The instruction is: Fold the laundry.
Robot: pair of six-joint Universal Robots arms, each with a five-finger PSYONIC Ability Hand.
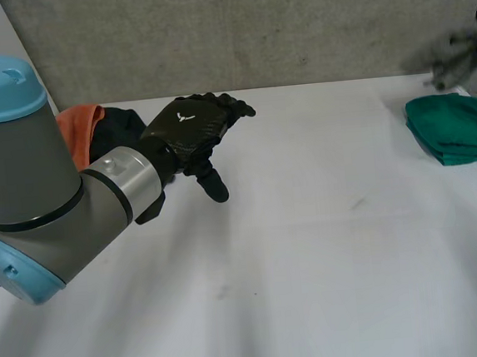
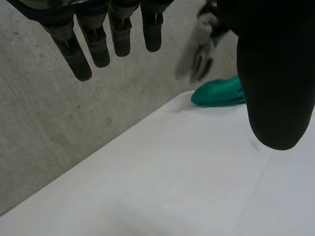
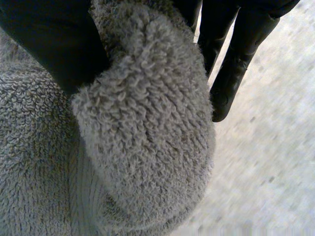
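Hovering over the white table (image 1: 313, 264) left of centre in the head view, the left hand (image 1: 191, 131) has its fingers loose and spread, holding nothing. Just behind it, at the frame's left edge, sits a heap of orange and black laundry (image 1: 83, 123). Way over in the upper right corner the right hand (image 3: 49, 39) is up off the table with a grey towel (image 3: 142, 137) bunched up and pinched between thumb and fingers. Below that, near the right edge, a folded green cloth (image 1: 455, 126) lies on the table.
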